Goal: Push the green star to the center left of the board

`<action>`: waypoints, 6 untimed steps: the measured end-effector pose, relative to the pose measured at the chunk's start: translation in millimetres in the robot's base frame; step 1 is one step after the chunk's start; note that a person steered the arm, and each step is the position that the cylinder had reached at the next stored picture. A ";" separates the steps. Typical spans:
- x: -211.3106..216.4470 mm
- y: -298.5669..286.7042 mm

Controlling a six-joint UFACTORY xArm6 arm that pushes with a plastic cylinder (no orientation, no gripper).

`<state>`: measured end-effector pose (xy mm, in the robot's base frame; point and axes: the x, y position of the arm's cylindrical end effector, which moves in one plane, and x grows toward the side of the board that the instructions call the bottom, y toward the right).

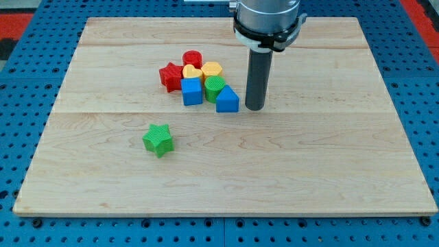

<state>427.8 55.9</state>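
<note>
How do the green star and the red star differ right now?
Colour: the green star is green, the red star red.
Company: the green star stands alone toward the view's bottom left; the red star sits at the left edge of the cluster, against the yellow block.
Distance from my tip: the green star lies farther, the red star nearer, with the cluster between.
Both are star-shaped and lie flat on the board.

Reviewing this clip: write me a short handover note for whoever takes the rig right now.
My tip rests on the board, just to the view's right of the blue triangular block at the edge of the block cluster.
The green star sits alone, below and to the view's left of the cluster, apart from the tip.
Done: no contact with the star.
Left: bring the tip round to the star's right side and push it toward centre left.
</note>
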 end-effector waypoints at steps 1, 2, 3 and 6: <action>41.7 -13.9; 61.1 -78.7; 84.9 -114.0; 31.5 -207.9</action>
